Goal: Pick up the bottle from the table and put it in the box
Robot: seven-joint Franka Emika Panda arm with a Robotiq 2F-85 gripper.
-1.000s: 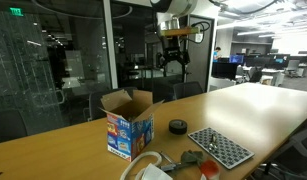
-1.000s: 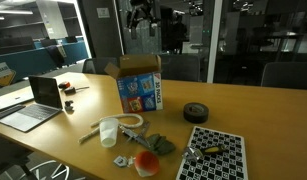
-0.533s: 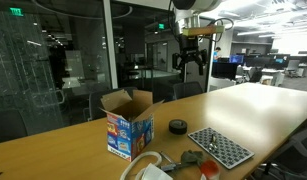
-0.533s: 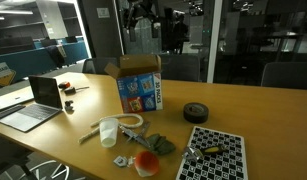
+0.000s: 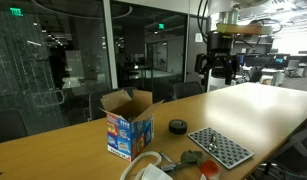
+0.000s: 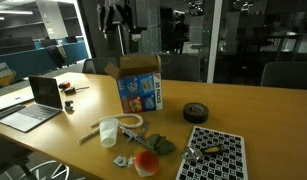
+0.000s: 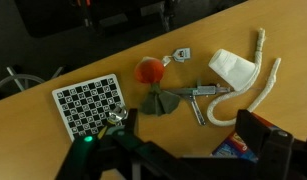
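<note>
The hand [image 5: 218, 70] hangs high over the worktop [image 5: 248, 105], well above everything. In the wrist view its fingers [image 7: 261, 140] are spread wide with nothing between them. The box [image 6: 141, 90] stands flaps-up near the worktop's far edge. The bottle shows in no view and may already be inside the box. A bottle that small is probably light and slick, so a gentle grip across its middle suits best.

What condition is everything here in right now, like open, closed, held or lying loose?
box: upright, top flaps open.
claw: high above the table, nothing visibly held; fully open.
laptop: lid open.
tape roll: lying flat on the table.
checkered board: flat on the table.
</note>
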